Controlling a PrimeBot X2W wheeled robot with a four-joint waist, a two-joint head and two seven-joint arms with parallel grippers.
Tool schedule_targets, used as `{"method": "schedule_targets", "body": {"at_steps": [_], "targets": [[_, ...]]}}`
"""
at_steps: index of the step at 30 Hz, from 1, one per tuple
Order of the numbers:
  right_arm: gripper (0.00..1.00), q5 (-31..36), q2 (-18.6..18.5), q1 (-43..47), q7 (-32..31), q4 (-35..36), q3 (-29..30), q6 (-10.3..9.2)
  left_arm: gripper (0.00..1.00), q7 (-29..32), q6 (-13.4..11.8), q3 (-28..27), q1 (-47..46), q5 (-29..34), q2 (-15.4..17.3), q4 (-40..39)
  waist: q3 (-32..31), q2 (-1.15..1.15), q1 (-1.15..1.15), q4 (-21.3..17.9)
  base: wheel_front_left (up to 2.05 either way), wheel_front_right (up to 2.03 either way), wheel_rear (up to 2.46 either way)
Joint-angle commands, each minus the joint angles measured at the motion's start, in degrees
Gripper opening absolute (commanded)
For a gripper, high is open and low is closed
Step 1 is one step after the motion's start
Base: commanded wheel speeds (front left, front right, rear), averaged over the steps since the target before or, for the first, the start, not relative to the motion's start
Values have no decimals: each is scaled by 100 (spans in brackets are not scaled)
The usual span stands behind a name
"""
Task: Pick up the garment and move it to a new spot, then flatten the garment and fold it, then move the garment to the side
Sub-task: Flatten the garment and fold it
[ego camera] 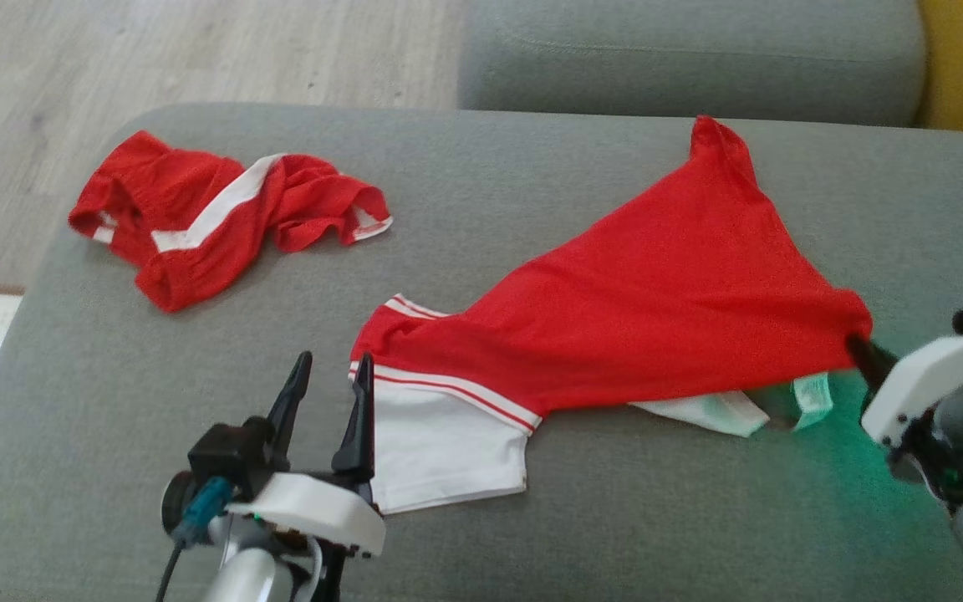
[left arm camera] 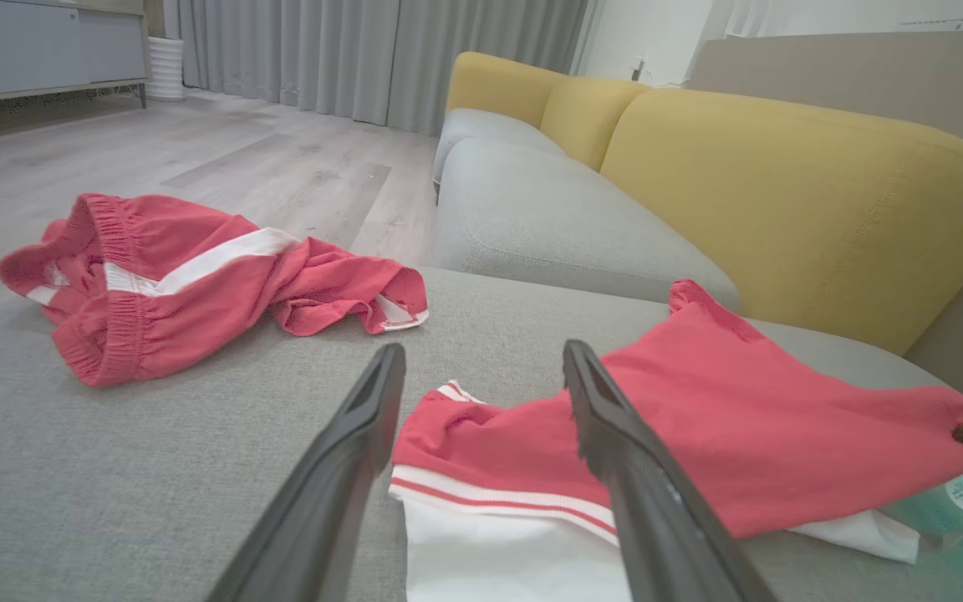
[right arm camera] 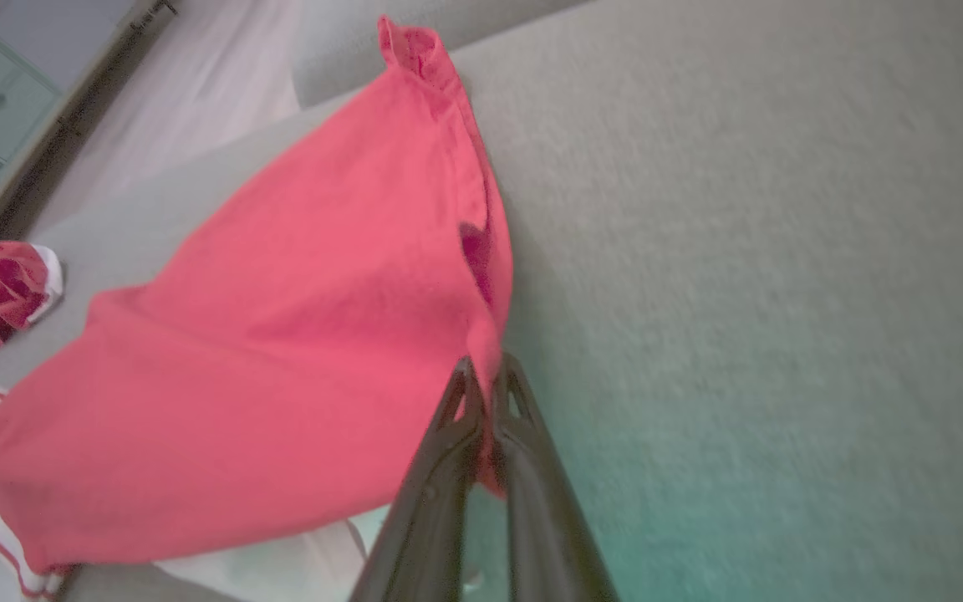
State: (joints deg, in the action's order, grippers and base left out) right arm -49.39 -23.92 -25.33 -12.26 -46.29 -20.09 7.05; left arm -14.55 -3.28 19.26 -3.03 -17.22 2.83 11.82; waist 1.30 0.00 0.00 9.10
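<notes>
The garment is a red shirt with white sleeves and trim, spread across the grey sofa seat. My right gripper is shut on its right edge, lifting the red cloth a little; in the right wrist view the cloth is pinched between the two dark fingers. My left gripper stands open just left of the white sleeve. The red garment lies ahead in the left wrist view, with one finger over the striped sleeve hem.
A crumpled pair of red shorts with a white stripe lies at the seat's far left. Wooden floor lies beyond the seat's left edge. Another grey cushion and yellow backrests are behind.
</notes>
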Motion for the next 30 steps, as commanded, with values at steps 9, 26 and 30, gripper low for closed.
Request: {"method": "schedule_targets", "body": {"at_steps": [9, 26, 30], "targets": [[0, 627, -278, 839, -772, 430, 549, 44, 100, -45, 22, -301, -67, 76, 5, -118, -47, 0, 0, -335, 0, 0, 0], [100, 2072, 604, 1393, 340, 2351, 2101, 44, 100, -45, 25, -930, -47, 340, 189, -596, -323, 0, 0, -711, 0, 0, 0], [100, 2486, 904, 1780, 852, 3346, 2331, 44, 100, -45, 15, -1190, -41, 426, 252, -841, -406, 0, 0, -802, 0, 0, 0]]}}
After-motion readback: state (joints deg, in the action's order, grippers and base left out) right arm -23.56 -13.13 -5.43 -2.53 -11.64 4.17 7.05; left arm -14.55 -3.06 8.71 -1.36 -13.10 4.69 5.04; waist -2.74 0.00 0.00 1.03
